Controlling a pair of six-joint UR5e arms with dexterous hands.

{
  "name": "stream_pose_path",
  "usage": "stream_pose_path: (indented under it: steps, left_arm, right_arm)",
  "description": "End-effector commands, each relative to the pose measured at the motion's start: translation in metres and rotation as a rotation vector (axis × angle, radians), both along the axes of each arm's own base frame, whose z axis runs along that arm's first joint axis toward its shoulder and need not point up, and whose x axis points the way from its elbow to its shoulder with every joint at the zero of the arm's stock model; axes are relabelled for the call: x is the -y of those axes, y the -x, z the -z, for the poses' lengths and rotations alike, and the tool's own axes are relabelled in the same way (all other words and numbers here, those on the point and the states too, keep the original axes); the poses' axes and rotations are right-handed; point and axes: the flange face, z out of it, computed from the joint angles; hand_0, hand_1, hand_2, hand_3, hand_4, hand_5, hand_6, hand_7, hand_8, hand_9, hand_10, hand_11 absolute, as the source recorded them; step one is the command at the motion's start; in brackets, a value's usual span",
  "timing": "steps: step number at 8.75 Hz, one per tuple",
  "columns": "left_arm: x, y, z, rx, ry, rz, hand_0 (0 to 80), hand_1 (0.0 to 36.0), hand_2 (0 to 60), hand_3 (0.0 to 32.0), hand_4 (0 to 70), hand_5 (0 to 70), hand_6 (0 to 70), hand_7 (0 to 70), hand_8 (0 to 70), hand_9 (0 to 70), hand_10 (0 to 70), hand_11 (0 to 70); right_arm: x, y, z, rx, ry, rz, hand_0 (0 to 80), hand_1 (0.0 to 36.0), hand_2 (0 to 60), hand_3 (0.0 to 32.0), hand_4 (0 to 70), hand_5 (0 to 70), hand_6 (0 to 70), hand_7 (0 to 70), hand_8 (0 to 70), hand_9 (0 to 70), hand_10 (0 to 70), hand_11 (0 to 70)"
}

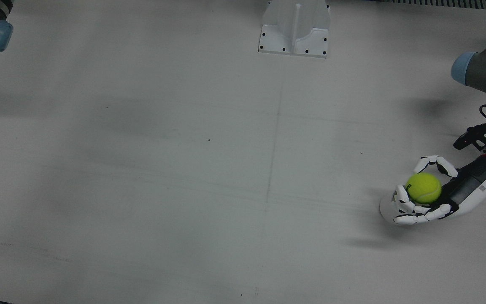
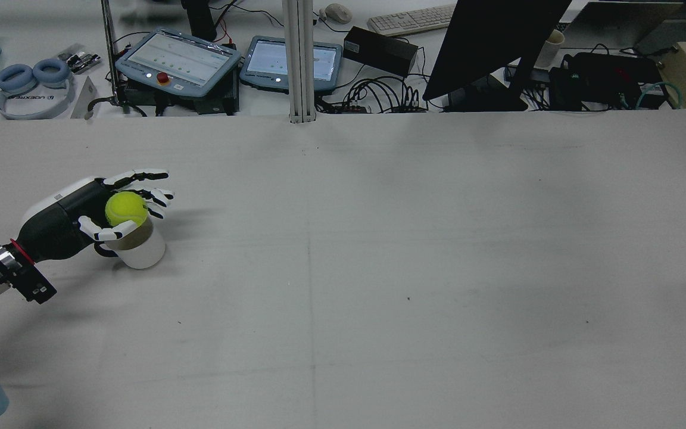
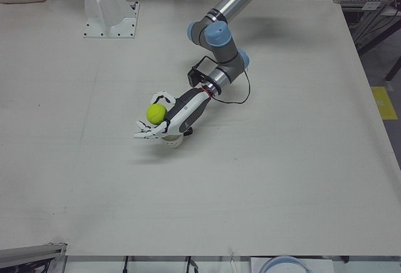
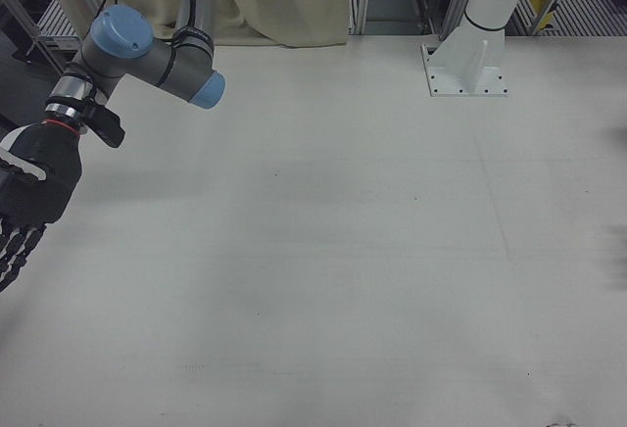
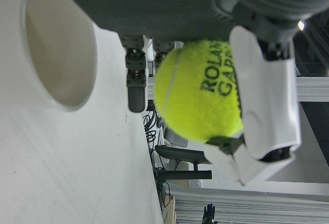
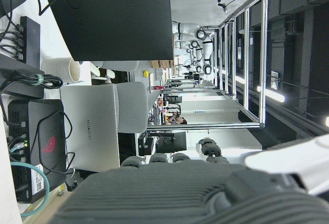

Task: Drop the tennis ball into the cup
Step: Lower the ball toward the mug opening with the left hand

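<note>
My left hand (image 2: 81,217) has its fingers curled around the ball (image 2: 125,208), holding it right above the mouth of the cup (image 2: 139,250), which stands at about 9 o'clock on the table (image 2: 379,268) in the rear view. My right hand (image 4: 29,202) hangs well apart with fingers spread and nothing in it (only the right-front view catches it).

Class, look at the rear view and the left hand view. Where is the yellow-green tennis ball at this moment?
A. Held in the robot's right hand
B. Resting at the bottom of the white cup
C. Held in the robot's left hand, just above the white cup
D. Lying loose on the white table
C: the yellow-green tennis ball sits clasped between the fingers of the left hand, directly over the open mouth of the white cup, not inside it.
</note>
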Motion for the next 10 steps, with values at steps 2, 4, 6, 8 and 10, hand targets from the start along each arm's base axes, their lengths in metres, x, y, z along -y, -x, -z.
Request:
stream_pose_path:
  steps: [2,4,6,8,10]
  left_arm:
    - [0.007,0.017,-0.012,0.007,0.018,0.026,59.9,34.2,53.4,0.0,16.2,17.9,43.2,28.7,20.3,20.7,22.5,35.5]
    - [0.017,0.035,-0.016,-0.001,0.018,0.058,59.5,34.0,53.5,0.0,16.0,17.8,43.1,28.3,20.0,20.2,22.4,35.3]
    - [0.009,0.037,-0.027,0.011,0.023,0.054,53.2,28.7,53.4,0.0,14.3,16.0,41.7,25.4,18.6,18.3,20.9,32.6]
    - [0.013,0.028,-0.041,0.022,0.035,0.047,51.1,26.7,52.4,0.0,13.4,14.6,37.0,24.7,17.6,18.1,20.3,31.6]
    - [0.014,0.032,-0.047,0.021,0.045,0.051,50.9,27.1,55.7,0.0,14.1,15.0,39.6,25.5,18.1,18.3,20.7,32.1]
  right_arm:
    - [0.0,0.0,0.0,0.0,0.0,0.0,0.0,0.0,0.0,0.0,0.0,0.0,0.0,0.0,0.0,0.0,0.0,0.0]
    - [0.0,0.0,0.0,0.0,-0.001,0.0,0.0,0.0,0.0,0.0,0.0,0.0,0.0,0.0,0.0,0.0,0.0,0.0]
    - [0.0,0.0,0.0,0.0,0.0,0.0,0.0,0.0,0.0,0.0,0.0,0.0,0.0,0.0,0.0,0.0,0.0,0.0]
    - [0.0,0.0,0.0,0.0,-0.001,0.0,0.0,0.0,0.0,0.0,0.0,0.0,0.0,0.0,0.0,0.0,0.0,0.0]
    - [0.0,0.0,0.0,0.0,0.0,0.0,0.0,0.0,0.0,0.0,0.0,0.0,0.0,0.0,0.0,0.0,0.0,0.0]
